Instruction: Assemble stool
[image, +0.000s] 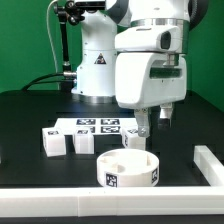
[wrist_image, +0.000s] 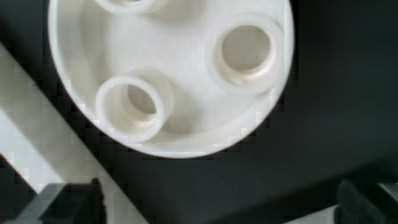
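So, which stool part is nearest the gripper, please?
The round seat, right by the open gripper; the blocky legs lie further toward the exterior view's left.

Round white seat (image: 128, 172), sockets (wrist_image: 134, 103) up, seemingly three legs (image: 55, 141) nearby

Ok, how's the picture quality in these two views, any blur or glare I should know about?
Wrist view: the seat fills much of the frame, soft and blurred up close, its white nearly washed out; the fingers are dark, out-of-focus shapes at the frame's edge. Exterior view: sharper, evenly lit, slight glare on the white arm, and the black table hides most shadows.
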